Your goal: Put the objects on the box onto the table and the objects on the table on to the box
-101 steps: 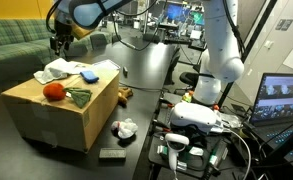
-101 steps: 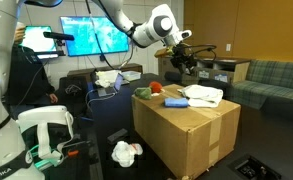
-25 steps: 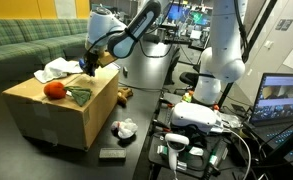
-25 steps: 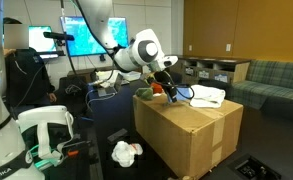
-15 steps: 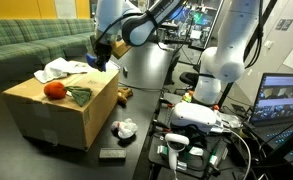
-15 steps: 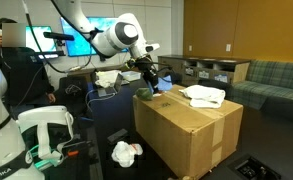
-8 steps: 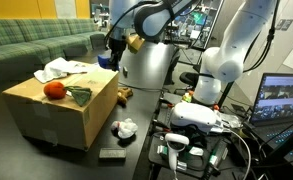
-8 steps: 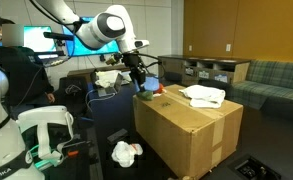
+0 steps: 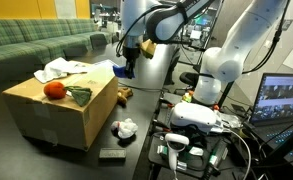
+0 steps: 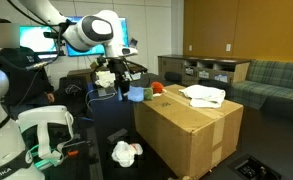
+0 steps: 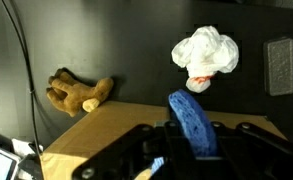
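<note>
The gripper (image 9: 124, 66) clamps the blue block (image 11: 191, 125), apparently clear of the box (image 9: 66, 118). Red ball (image 9: 53, 90) and green cloth (image 9: 79, 96) top it; plush toy (image 11: 78, 94), nine o'clock, waits.

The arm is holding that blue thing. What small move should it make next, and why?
Probably lower the blue block straight down to the table. The gripper holds it beyond the box edge, with bare tabletop below.

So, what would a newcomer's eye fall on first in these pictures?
Probably the tool, shut on the flat blue block and hovering at the edge of the big cardboard box. Next comes the red ball on the box top, and the white cloth wad on the black table beside the box.
</note>
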You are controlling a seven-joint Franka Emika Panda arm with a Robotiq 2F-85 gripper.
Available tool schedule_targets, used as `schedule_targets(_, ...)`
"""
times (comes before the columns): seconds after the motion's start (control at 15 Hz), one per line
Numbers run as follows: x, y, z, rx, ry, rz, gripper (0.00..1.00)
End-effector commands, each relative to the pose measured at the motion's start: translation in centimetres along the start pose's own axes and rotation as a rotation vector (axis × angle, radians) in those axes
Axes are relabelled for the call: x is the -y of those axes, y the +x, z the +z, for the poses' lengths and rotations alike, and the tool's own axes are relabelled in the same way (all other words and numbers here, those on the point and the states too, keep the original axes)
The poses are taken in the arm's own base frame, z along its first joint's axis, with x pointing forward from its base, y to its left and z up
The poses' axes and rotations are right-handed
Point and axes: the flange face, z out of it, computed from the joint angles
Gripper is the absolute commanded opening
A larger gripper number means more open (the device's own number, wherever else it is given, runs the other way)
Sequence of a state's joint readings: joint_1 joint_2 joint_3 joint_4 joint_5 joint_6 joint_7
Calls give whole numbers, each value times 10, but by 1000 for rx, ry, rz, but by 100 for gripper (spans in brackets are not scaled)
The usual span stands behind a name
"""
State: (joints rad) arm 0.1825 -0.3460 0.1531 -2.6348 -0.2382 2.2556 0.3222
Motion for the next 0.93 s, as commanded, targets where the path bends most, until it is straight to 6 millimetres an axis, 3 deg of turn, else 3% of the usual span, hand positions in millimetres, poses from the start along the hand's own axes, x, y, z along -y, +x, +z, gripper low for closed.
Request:
schedule_targets(0.0, 13, -34, 2, 44, 7, -30, 3)
schedule_targets(0.27, 27, -58, 21, 101, 9, -38, 3)
schedule_targets(0.33, 32, -49, 22, 113, -2, -36, 3)
schedule_targets(0.47, 33, -50, 35, 121, -4, -37, 3)
schedule_targets(0.87, 15, -26, 103, 149, 33, -19, 3)
